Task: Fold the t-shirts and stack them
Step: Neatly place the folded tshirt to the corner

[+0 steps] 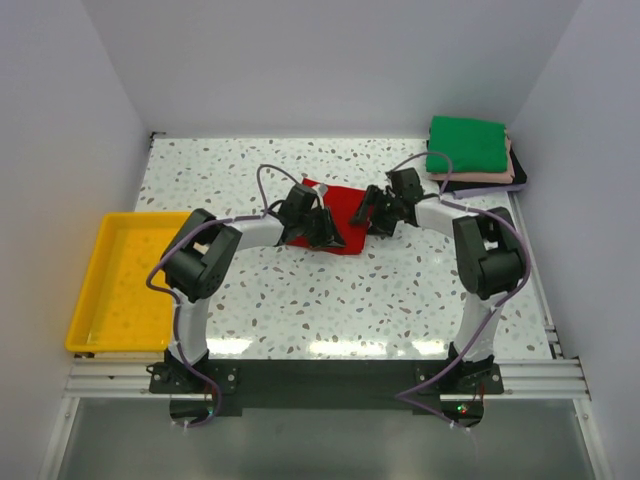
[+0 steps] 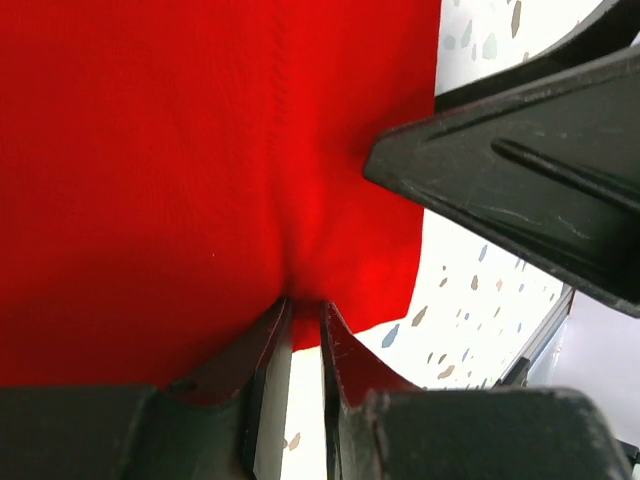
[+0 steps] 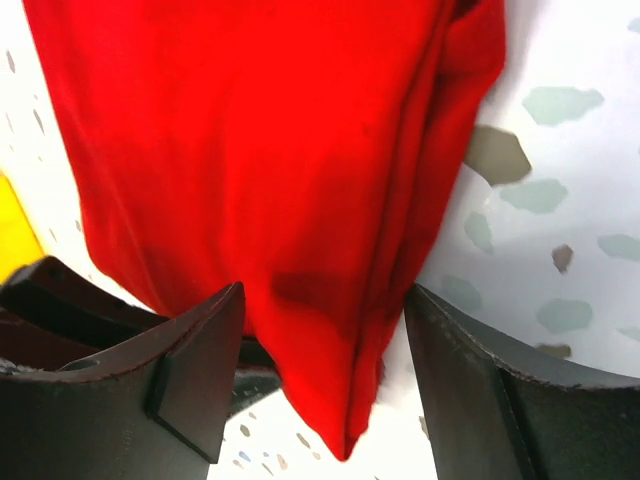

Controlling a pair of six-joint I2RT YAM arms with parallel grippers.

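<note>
My main worry is the red t-shirt (image 1: 345,215), part-folded mid-table between my arms. My left pincer (image 2: 305,305) is pinched on a small pucker of it while my right pincer (image 3: 325,292) stands spread, the folded edge between its fingers untouched, so a lift now would likely drag one side and pull the fold open, or the thin pinch could slip. White walls close three sides, the speckled table (image 1: 400,290) looks smooth, the yellow tray (image 1: 120,290) sits at its left edge, and the stack of folded t-shirts (image 1: 468,145), green on top, is in the far right corner.
</note>
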